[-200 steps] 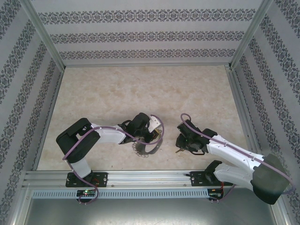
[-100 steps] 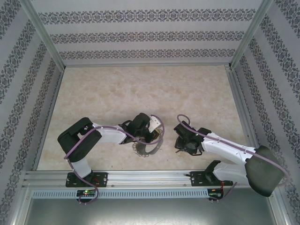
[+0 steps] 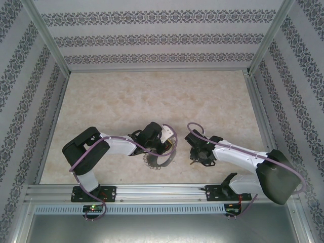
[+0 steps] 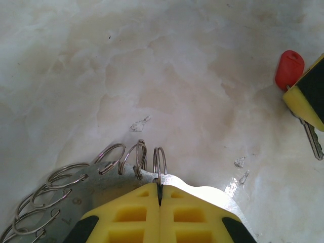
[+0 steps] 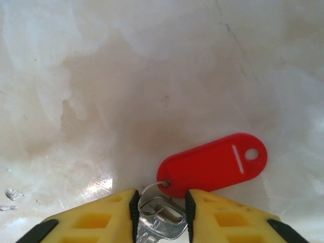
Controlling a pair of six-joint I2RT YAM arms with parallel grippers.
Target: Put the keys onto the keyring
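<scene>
The keyring [image 4: 96, 183] is a flat grey metal hoop edged with many small wire loops. My left gripper [image 4: 160, 195] is shut on its rim beside one loop, and in the top view it [image 3: 164, 147] holds the hoop [image 3: 157, 163] low over the table. The keys [image 5: 163, 223] are a silver key joined by a small split ring to a red plastic tag [image 5: 212, 164]. My right gripper [image 5: 161, 202] is closing on the key's head, with the tag lying on the table ahead of the fingers. In the left wrist view the tag [image 4: 289, 68] and key blade [image 4: 314, 142] show beside a right finger [image 4: 309, 96].
The marble-patterned table [image 3: 152, 101] is walled by patterned panels on three sides and an aluminium rail [image 3: 152, 192] at the near edge. Small white flecks [image 4: 139, 124] lie on the surface near the hoop.
My right arm has moved down toward the keys, and its jaws are still open around the key's head. The left gripper and hoop have stayed put.
</scene>
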